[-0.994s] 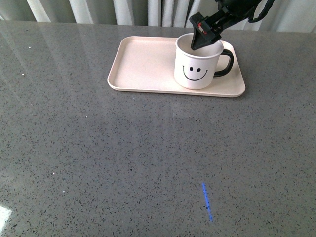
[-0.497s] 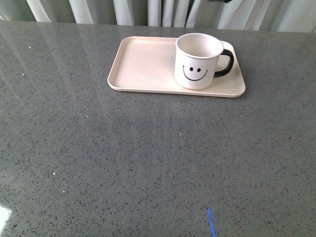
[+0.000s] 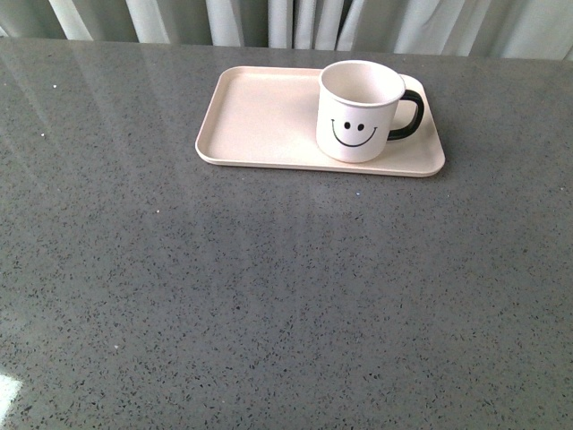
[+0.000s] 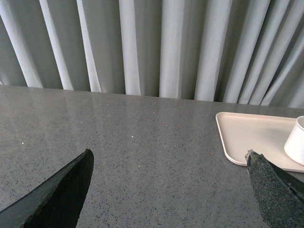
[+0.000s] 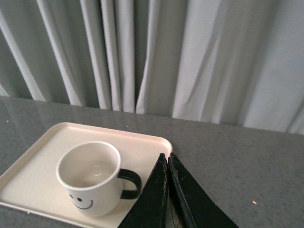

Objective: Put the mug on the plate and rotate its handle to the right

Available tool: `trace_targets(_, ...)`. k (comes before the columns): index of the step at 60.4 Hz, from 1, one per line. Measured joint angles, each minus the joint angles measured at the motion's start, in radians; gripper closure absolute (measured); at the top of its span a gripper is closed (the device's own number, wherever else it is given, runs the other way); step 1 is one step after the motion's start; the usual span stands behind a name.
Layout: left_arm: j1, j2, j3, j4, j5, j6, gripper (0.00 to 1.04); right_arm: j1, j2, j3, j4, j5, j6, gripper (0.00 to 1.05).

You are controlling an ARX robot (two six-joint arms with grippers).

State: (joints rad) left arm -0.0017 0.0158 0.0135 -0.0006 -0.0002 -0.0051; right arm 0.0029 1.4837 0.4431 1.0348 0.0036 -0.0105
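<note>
Right wrist view: right tool (image 5: 168, 164) closed, empty, beside mug (image 5: 90, 178); left tool (image 4: 168, 164) apart.

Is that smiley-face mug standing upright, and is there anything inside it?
Upright and empty. The cream-white smiley mug stands on its base on the pale pink rectangular tray, and the right wrist view shows a bare inside.
</note>
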Motion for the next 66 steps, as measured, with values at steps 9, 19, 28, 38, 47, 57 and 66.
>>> trace_targets(9, 0.0, 0.0, 0.0, 0.0, 0.0, 0.0, 0.09, -0.004, -0.112, -0.124, 0.005, -0.003, 0.0, 1.03)
trace_targets(19, 0.0, 0.0, 0.0, 0.0, 0.0, 0.0, 0.09, -0.004, -0.237, -0.225, -0.016, -0.004, 0.0, 1.03)
trace_targets(28, 0.0, 0.0, 0.0, 0.0, 0.0, 0.0, 0.09, -0.004, -0.282, -0.299, 0.023, -0.002, 0.0, 1.03)
trace_targets(38, 0.0, 0.0, 0.0, 0.0, 0.0, 0.0, 0.09, -0.004, -0.422, -0.367, -0.066, -0.003, 0.0, 1.03)
trace_targets(47, 0.0, 0.0, 0.0, 0.0, 0.0, 0.0, 0.09, -0.004, -0.576, -0.404, -0.184, -0.003, 0.0, 1.03)
trace_targets(57, 0.0, 0.0, 0.0, 0.0, 0.0, 0.0, 0.09, -0.004, -0.691, -0.422, -0.278, -0.003, 0.0, 1.03)
trace_targets(66, 0.0, 0.0, 0.0, 0.0, 0.0, 0.0, 0.09, -0.004, -0.833, -0.423, -0.403, -0.003, 0.0, 1.03)
